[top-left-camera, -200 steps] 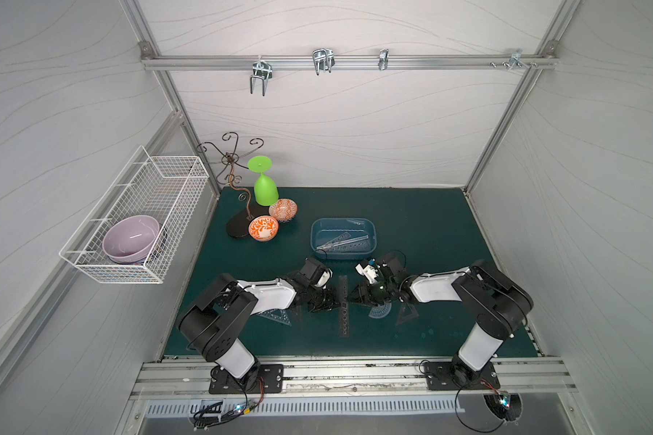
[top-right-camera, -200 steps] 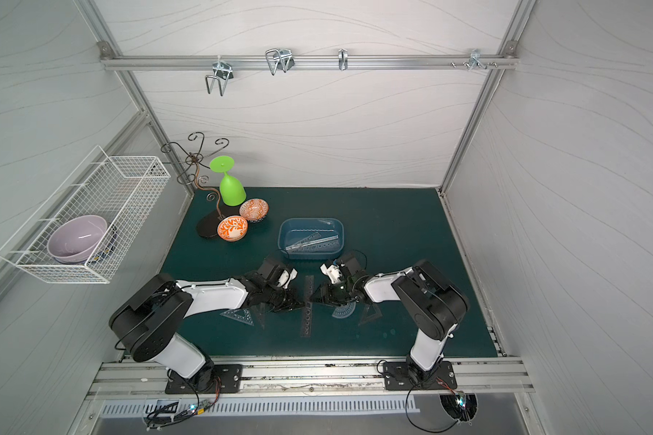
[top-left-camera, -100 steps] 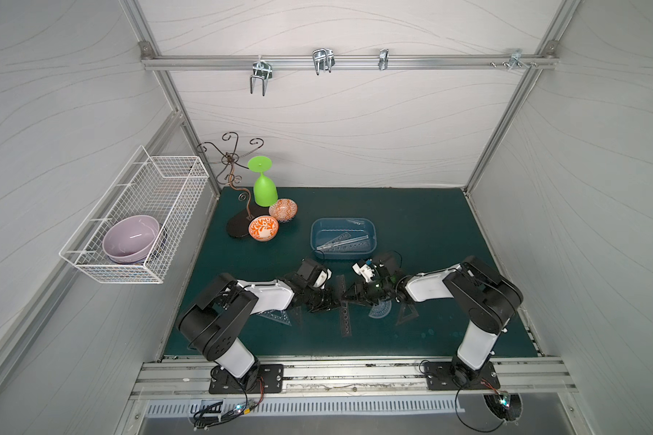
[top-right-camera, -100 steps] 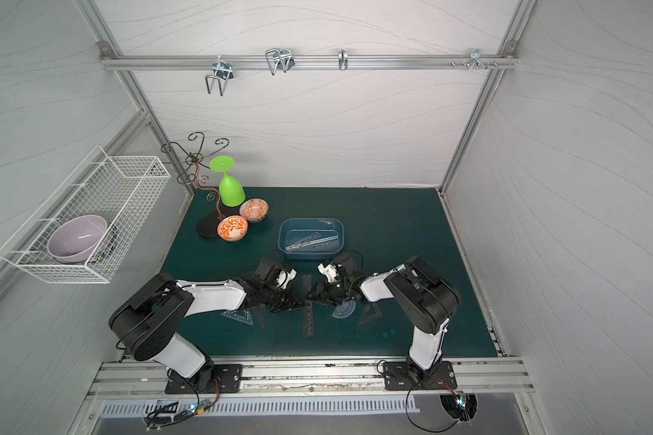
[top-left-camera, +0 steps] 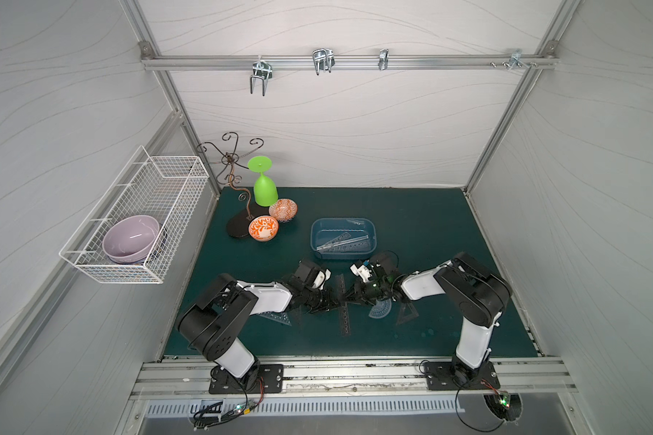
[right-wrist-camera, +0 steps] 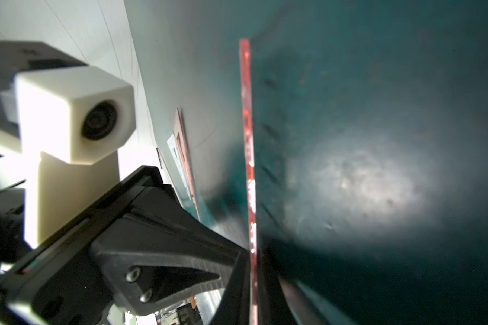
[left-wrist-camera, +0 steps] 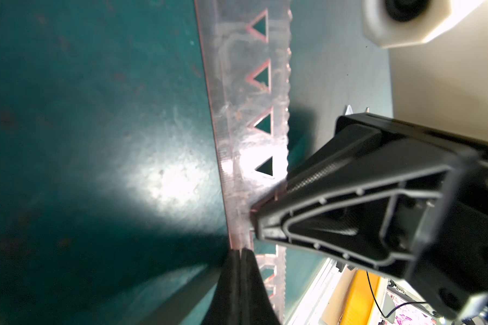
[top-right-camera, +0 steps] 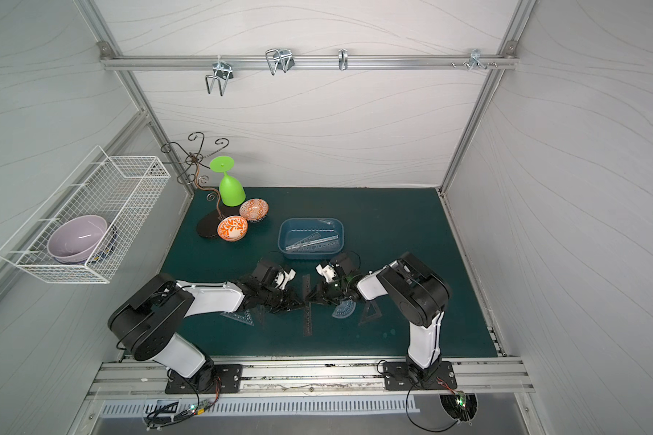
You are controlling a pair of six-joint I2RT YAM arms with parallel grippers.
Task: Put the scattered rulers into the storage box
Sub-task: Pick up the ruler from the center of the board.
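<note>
The ruler (top-left-camera: pixel 343 320), a long smoky strip with triangular stencil holes, lies on the mat (top-left-camera: pixel 449 233) just in front of the box (top-left-camera: pixel 374 237), which already holds a few clear rulers. Its long axis runs front to back: the far end points at the box's near wall and the near end at the front rail. Both grippers meet it near its middle from opposite sides. The right gripper (left-wrist-camera: pixel 265 208) is clamped across the wavy edge, one finger above and one below, and that edge looks slightly raised off the mat. The left gripper (left-wrist-camera: pixel 240 253) is closed, with its tips against the straight edge like a backstop. I cannot tell whether it pinches any plastic. For a clean lift, I judge the right arm should raise the strip level so neither end droops. It should then turn the strip along the box's length, since crosswise it would catch the rim.
</note>
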